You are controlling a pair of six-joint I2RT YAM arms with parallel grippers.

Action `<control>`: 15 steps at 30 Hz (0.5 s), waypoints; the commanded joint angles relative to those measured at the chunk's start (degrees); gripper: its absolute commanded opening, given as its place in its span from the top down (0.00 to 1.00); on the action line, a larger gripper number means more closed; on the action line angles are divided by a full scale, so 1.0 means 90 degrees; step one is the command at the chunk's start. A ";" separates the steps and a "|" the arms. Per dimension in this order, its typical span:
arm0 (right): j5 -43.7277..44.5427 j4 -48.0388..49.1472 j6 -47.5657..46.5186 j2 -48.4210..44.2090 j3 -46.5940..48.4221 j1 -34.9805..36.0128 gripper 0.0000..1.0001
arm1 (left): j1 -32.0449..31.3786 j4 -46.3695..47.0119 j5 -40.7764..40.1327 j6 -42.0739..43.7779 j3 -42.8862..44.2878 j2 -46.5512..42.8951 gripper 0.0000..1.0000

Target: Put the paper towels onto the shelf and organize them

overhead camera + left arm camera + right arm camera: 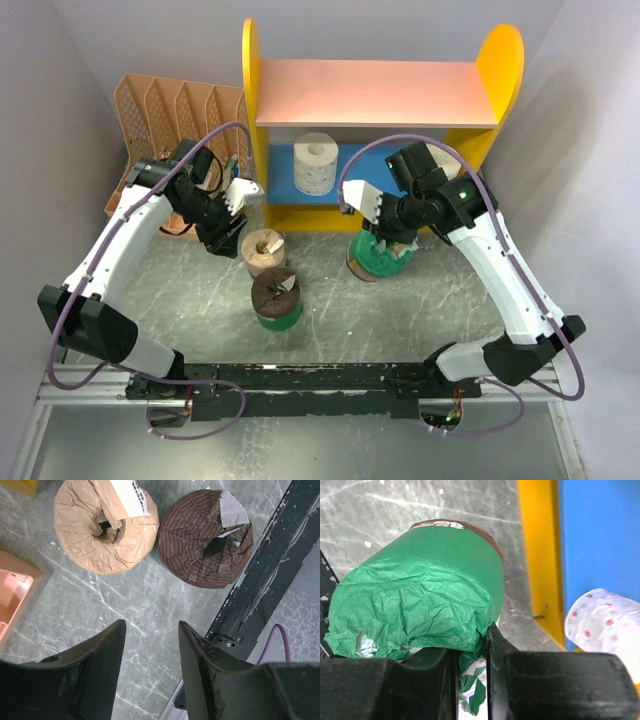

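Before the shelf (370, 92), right gripper (388, 241) pinches green-wrapped roll (374, 263) upright.

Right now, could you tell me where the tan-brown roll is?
The tan-brown roll stands on the table left of centre in the top view, beside the left gripper, between the shelf and a dark brown roll.

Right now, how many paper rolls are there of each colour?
White roll: 2, on the blue board
Tan roll: 1
Green-wrapped brown: 2, the free roll and the held roll in the right hand
Total: 5 seen; one white roll is half-hidden in the top view.
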 commanded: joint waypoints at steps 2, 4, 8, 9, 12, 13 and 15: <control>-0.0049 -0.0002 0.0330 0.0624 0.1311 -0.0051 1.00 | -0.0034 -0.0079 0.0083 -0.0091 -0.0012 -0.0158 0.43; -0.0107 0.0108 0.0616 0.0874 0.1991 -0.0060 1.00 | -0.0034 -0.0074 0.0077 -0.0091 -0.0052 -0.0185 0.43; 0.0186 0.0876 0.1072 0.0909 0.2808 -0.0077 1.00 | -0.0034 -0.0069 0.0080 -0.0065 -0.0054 -0.0248 0.43; 0.0292 0.0998 0.1116 0.0897 0.2943 -0.0090 1.00 | -0.0034 -0.0068 0.0083 -0.0061 -0.0063 -0.0268 0.44; 0.0519 0.1313 0.1435 0.0964 0.3460 -0.0092 1.00 | -0.0034 -0.0035 0.0094 -0.0054 -0.0132 -0.0342 0.44; 0.0626 0.1470 0.1594 0.0969 0.3611 -0.0097 1.00 | -0.0034 -0.0019 0.0097 -0.0061 -0.0173 -0.0367 0.44; 0.0761 0.1602 0.1853 0.1022 0.3993 -0.0191 1.00 | -0.0034 0.0009 0.0091 -0.0054 -0.0257 -0.0432 0.44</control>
